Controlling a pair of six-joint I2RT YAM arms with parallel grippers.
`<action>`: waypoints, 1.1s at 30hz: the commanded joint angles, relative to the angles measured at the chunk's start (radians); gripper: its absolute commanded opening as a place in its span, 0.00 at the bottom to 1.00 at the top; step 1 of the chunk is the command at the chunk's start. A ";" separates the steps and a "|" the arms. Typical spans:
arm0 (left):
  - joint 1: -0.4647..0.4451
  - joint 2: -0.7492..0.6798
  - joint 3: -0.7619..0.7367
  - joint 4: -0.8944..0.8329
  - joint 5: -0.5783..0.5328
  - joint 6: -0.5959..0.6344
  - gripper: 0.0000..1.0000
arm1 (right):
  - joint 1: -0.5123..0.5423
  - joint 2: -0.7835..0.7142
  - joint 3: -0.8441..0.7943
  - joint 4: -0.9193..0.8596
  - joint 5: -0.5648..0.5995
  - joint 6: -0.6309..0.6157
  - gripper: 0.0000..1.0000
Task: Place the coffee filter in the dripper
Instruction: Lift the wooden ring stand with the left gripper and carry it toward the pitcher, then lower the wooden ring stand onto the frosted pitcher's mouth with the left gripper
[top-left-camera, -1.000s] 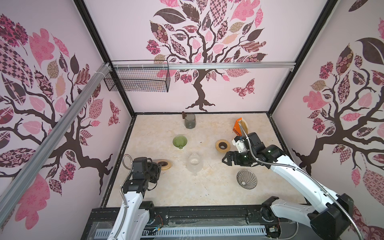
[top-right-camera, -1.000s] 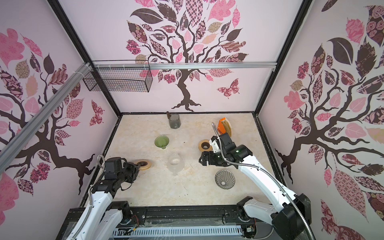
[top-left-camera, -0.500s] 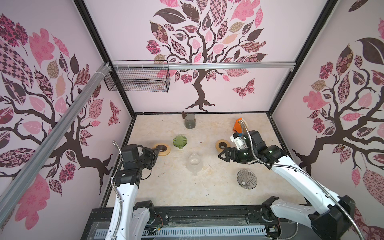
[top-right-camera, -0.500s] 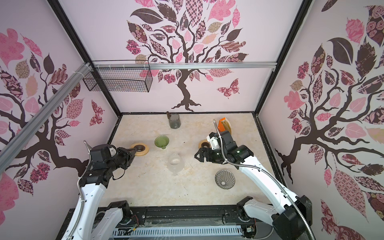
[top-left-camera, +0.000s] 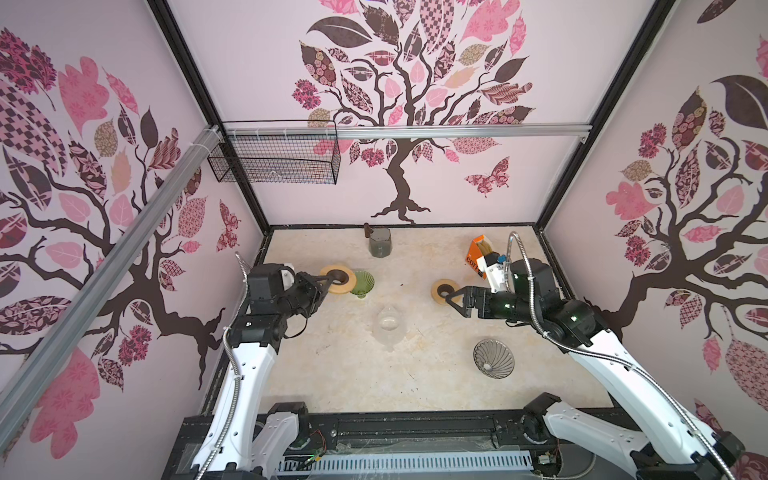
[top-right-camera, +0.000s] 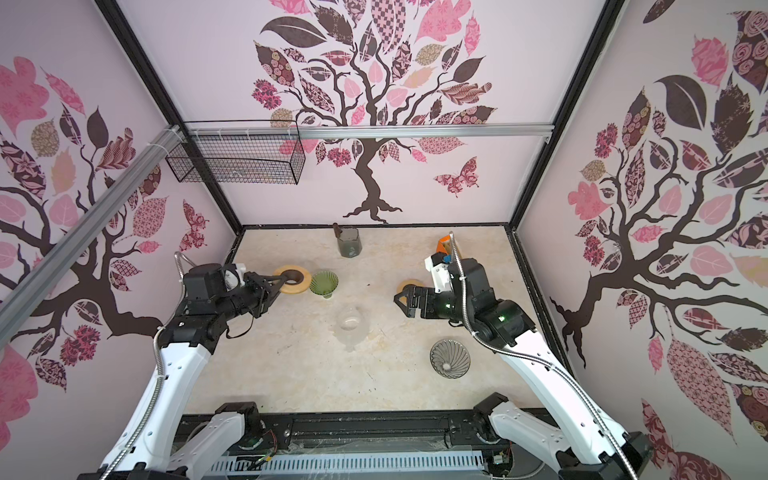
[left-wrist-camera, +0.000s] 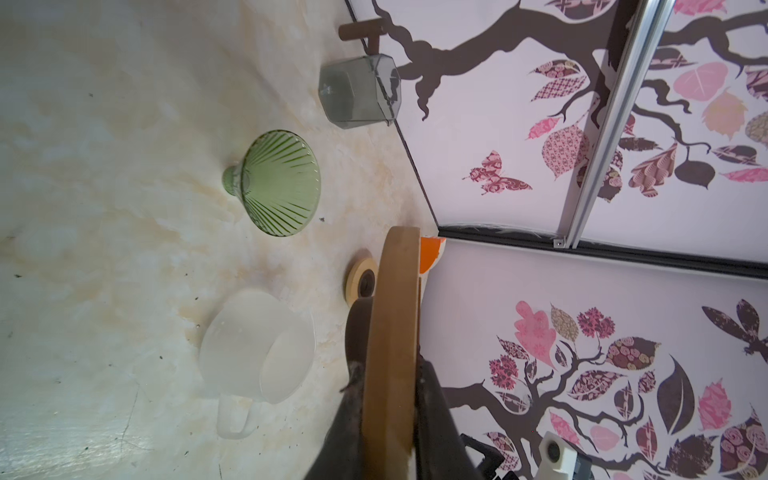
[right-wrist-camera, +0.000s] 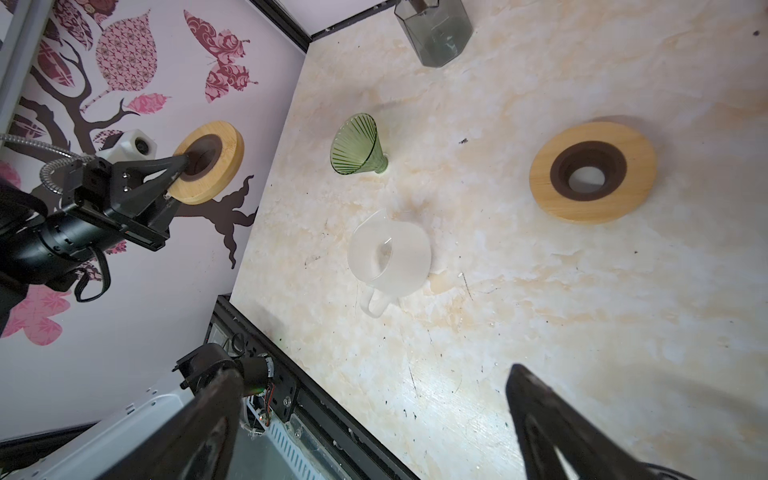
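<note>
Wooden dripper ring (top-left-camera: 347, 283) in left tool (top-left-camera: 326, 283)

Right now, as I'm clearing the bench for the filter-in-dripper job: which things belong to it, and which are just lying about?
Likely the job's: orange filter box; frosted pitcher; green dripper; grey ribbed dripper; wooden ring clamped in the left gripper.
Lying about, it seems: grey jug; second wooden ring.

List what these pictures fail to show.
- Orange filter box: right arm partly covers it in both top views; contents too small to tell.
- Same box, left wrist view: mostly behind the held wooden ring.
- Second ring: partly behind the right gripper in both top views.
</note>
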 joint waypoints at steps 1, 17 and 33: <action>-0.056 0.024 0.056 0.064 0.034 0.027 0.00 | 0.004 -0.074 -0.030 0.021 0.033 0.020 1.00; -0.374 0.193 -0.059 0.233 0.050 0.021 0.00 | 0.004 -0.216 -0.198 0.236 -0.051 0.111 1.00; -0.409 0.319 -0.200 0.404 0.088 -0.010 0.01 | 0.005 -0.193 -0.216 0.238 -0.068 0.099 1.00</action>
